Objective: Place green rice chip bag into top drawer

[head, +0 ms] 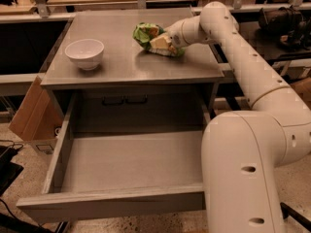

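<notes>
The off-white arm (252,72), rounded segments dotted with dark holes, ends in a pale claw (163,42) over the tabletop (116,57).

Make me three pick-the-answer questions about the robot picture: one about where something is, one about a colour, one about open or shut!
1. The top drawer is: A shut, B pulled open, C missing.
2. The bowl is: A red, B blue, C white.
3. The green rice chip bag lies: A in the drawer, B in the bowl, C on the tabletop.
Answers: 1 B, its grey bottom shows. 2 C, it is plain white. 3 C, it sits on the tabletop, with the gripper against it.
</notes>
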You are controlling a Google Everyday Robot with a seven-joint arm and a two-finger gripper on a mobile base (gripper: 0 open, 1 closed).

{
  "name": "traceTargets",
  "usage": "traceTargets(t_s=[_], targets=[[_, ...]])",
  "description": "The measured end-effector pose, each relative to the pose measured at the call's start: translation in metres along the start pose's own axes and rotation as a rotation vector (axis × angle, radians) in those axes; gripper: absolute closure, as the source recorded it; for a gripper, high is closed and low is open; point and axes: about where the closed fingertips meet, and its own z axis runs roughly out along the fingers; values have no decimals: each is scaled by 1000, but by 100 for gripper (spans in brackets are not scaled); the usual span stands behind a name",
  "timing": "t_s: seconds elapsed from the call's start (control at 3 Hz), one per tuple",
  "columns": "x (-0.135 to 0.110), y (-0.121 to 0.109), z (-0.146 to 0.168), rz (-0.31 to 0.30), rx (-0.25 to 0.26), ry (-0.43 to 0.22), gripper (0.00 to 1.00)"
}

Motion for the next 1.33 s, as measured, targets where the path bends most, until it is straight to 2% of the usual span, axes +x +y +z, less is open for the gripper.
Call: traceTargets(t_s=[0.67,1.33], targets=[[0,0,0,0,0,0,97],[0,0,0,0,0,0,52]])
